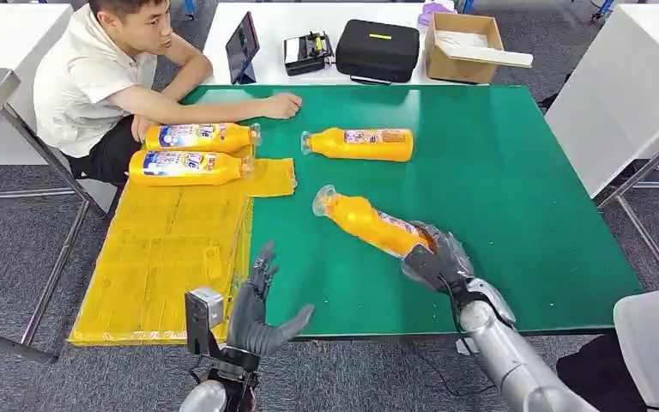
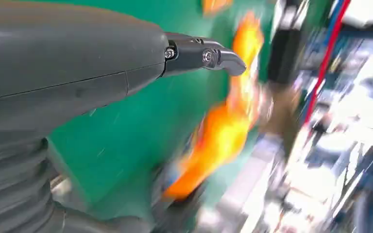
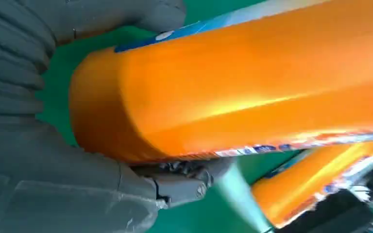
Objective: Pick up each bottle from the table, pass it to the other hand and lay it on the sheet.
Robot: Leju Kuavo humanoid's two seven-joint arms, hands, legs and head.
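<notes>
An orange bottle (image 1: 367, 222) with a clear cap is gripped at its base by my right hand (image 1: 436, 256) over the green table (image 1: 515, 189); close up, its orange body (image 3: 233, 82) lies across that hand's palm. My left hand (image 1: 259, 309) is raised near the table's front edge, fingers spread, holding nothing; its thumb (image 2: 201, 53) shows against the green top, with a blurred orange bottle (image 2: 218, 136) beyond. Another orange bottle (image 1: 360, 143) lies on the table farther back. Two bottles (image 1: 190, 151) lie on the yellow sheet (image 1: 167, 249) at the left.
A seated person (image 1: 111, 73) rests a forearm on the table's far left corner, beside the sheet. Behind, a white table holds a tablet (image 1: 242, 47), a black case (image 1: 377, 50) and a cardboard box (image 1: 466, 47). Another white table (image 1: 626, 86) stands at the right.
</notes>
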